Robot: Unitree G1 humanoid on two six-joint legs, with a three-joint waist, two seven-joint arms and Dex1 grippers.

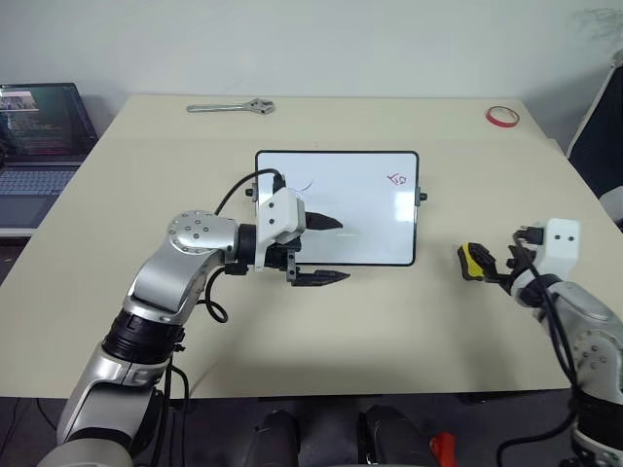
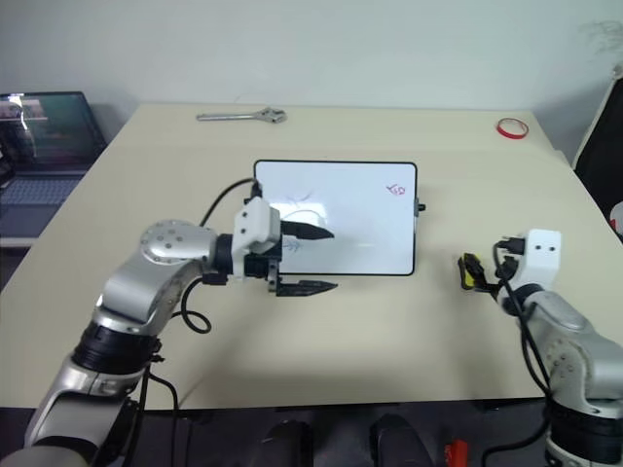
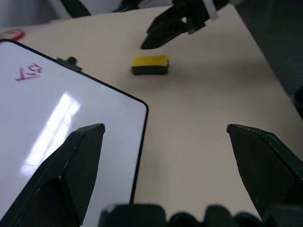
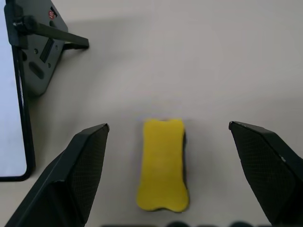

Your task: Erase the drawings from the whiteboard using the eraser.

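Fingers of the left gripper (image 1: 326, 249) spread over the whiteboard (image 1: 380, 209), hiding blue drawings (image 1: 306, 187); right gripper (image 4: 168, 177) gapes, still short of the eraser (image 4: 163, 163).

A silver adjustable wrench (image 1: 234, 106) lies flat near the far edge of the pale beige surface (image 1: 321, 331), towards the left. A red tape ring (image 1: 502, 116) sits close to the far right corner, well apart from the wrench. Off the surface's left side, an open laptop (image 1: 39, 136) rests on a lower stand, its screen lit.
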